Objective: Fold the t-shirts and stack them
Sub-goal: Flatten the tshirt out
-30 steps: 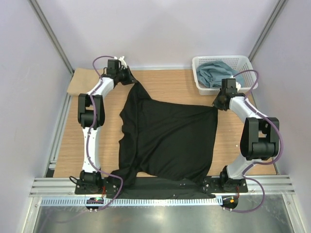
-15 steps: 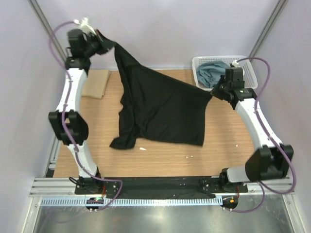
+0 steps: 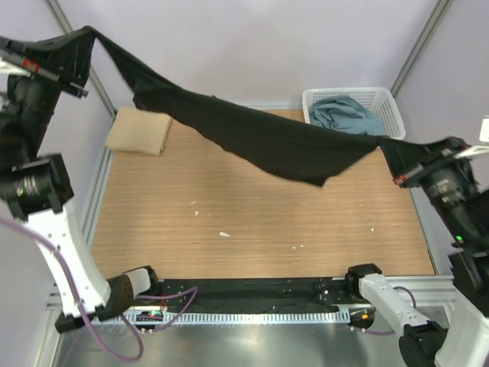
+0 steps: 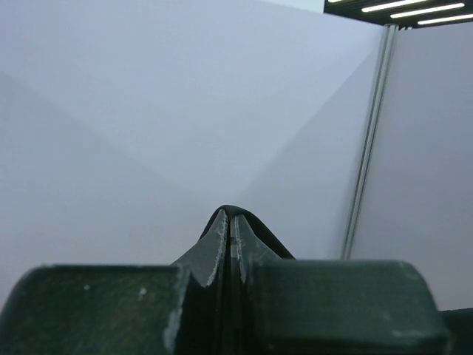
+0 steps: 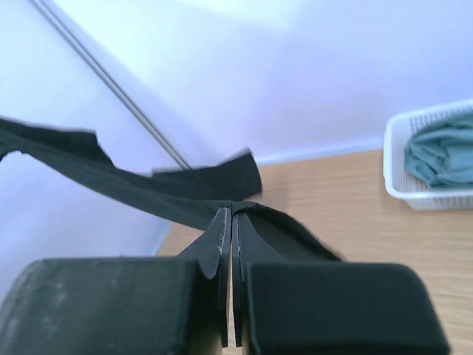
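Hoisted off the tabletop now: black t-shirt taut between clamped left hand and right hand. Could slip from either pinch if pulled wider.

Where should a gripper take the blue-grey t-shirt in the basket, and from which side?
Pinch a raised bunched fold near the middle of the blue-grey t-shirt, coming straight down from above. It lies crumpled inside the white lattice basket, whose walls likely block a sideways approach. The wrinkles give the fingers something to close on.
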